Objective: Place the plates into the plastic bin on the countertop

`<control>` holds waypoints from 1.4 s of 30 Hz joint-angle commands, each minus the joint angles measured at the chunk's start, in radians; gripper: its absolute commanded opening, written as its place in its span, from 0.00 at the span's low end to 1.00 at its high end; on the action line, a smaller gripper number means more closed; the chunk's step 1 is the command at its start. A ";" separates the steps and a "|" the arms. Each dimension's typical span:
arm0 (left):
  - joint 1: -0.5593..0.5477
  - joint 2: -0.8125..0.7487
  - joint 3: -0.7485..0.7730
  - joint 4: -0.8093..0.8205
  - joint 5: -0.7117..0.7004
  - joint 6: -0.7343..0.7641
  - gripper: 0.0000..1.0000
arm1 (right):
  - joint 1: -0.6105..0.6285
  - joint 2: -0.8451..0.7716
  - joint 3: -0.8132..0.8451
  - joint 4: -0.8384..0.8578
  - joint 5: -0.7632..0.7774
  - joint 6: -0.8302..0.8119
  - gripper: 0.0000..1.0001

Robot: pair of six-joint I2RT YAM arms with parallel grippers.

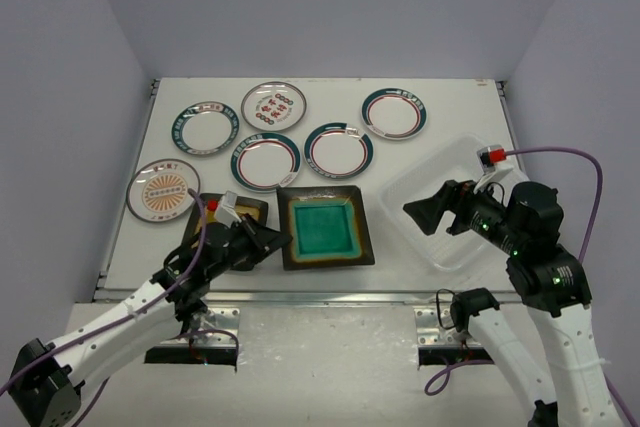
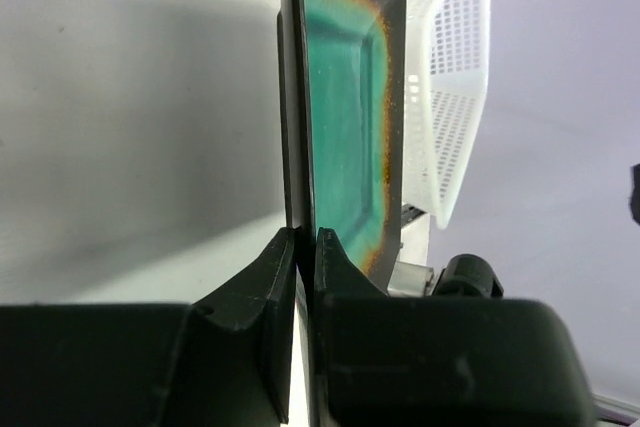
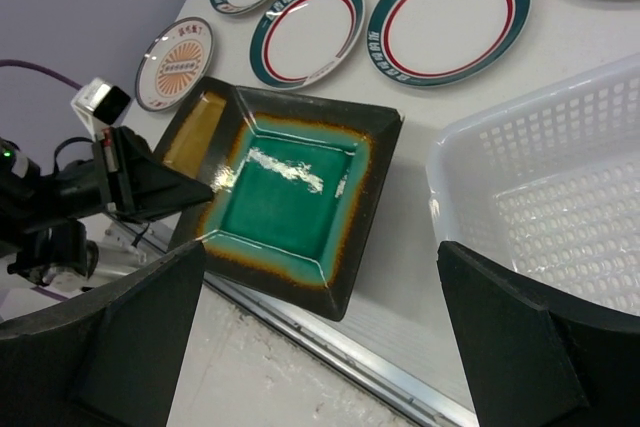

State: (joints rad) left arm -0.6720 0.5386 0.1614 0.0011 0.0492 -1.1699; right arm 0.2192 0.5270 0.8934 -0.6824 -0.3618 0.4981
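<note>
From the top, the teal plate [image 1: 325,229] was held above the tabletop [image 1: 450,97], near the front edge, between the two arms. The left fingers [image 1: 270,239] were at its left rim. The amber plate [image 1: 252,211] lay just beside it on the left, partly hidden under that arm. Six round plates [image 1: 339,150] sat further back, away from both arms. The bin [image 1: 450,169] stood to the right of the teal plate. The right fingers [image 1: 425,212] hung over the bin's left part.

From the left wrist, the left fingers were almost shut. The dark rim of the teal plate was pinched between them. The bin's white wall showed past the far side of the plate.

From the right wrist, the right fingers were spread wide and held nothing. Below them were the teal plate on one side and a corner of the bin on the other. The amber plate lay lower down, past the teal plate's left edge, and the left fingers touched that edge.
</note>
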 commanded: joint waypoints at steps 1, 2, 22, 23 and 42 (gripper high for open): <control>0.008 -0.085 0.187 0.134 -0.020 -0.008 0.00 | -0.001 0.045 0.067 0.013 0.068 0.005 0.99; 0.008 -0.088 0.188 0.129 -0.020 -0.008 0.00 | -0.001 0.046 0.072 0.011 0.075 0.005 0.99; -0.024 0.435 0.423 0.530 0.042 0.005 0.00 | 0.000 0.141 0.382 -0.131 0.332 -0.007 0.99; -0.033 0.465 0.448 0.547 0.040 0.010 0.00 | -0.001 0.143 0.393 -0.135 0.337 -0.011 0.99; -0.078 0.995 0.927 0.569 0.252 0.194 0.00 | -0.001 0.152 0.488 -0.213 0.360 -0.042 0.99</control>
State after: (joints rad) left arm -0.7364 1.4859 0.9400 0.2933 0.1691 -1.0208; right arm 0.2190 0.6755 1.3173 -0.8871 -0.0254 0.4755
